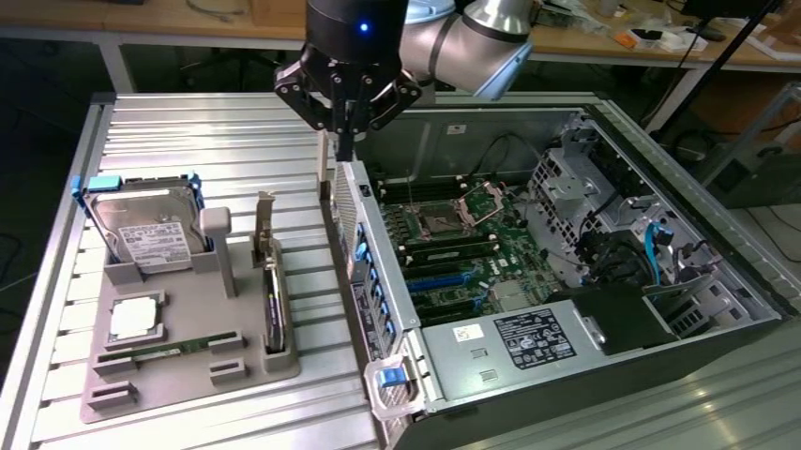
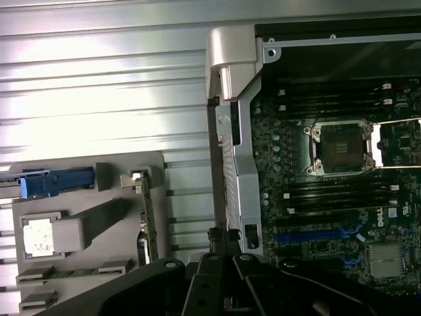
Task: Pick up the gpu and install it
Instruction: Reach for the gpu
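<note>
The gpu (image 1: 272,286) stands on edge in a slot of the grey holder tray (image 1: 188,375), its silver end bracket (image 1: 264,220) pointing up. The wrist view shows the same gpu (image 2: 146,220) beside the tray's edge. My gripper (image 1: 347,141) hangs above the rear wall (image 1: 366,281) of the open computer case, to the exterior view's right of the gpu and apart from it. Its fingers (image 2: 223,240) are shut together with nothing between them. Blue expansion slots (image 2: 316,235) lie on the motherboard (image 1: 463,244) inside the case.
The holder tray also carries a silver hard drive (image 1: 144,230) with blue rails, a processor (image 1: 135,319) and a narrow memory stick (image 1: 163,352). The ribbed metal table (image 1: 201,141) surrounds tray and case. A power supply (image 1: 526,337) and cables fill the case's near end.
</note>
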Controlling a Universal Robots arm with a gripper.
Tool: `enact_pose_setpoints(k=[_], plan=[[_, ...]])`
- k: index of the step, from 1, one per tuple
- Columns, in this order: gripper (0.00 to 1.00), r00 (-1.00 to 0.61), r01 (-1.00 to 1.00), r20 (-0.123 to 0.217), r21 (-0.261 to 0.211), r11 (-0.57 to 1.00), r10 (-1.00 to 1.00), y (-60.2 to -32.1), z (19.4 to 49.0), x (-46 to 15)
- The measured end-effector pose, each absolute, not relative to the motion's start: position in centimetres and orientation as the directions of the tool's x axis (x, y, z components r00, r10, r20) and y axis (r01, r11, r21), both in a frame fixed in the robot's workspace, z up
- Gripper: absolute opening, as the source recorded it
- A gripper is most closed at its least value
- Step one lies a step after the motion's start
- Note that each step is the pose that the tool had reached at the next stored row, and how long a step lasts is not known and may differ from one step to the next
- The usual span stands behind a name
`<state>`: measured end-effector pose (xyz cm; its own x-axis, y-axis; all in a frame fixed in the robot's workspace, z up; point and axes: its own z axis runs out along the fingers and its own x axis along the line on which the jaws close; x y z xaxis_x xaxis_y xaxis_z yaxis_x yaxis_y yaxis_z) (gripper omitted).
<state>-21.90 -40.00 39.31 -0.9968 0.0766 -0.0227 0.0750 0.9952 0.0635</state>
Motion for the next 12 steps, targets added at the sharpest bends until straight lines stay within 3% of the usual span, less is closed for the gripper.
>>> enact_pose_setpoints(k=[12], plan=[[0.11,-0.997,0.075,-0.023,0.063,0.995,0.077,-40.02,39.31,-22.57]])
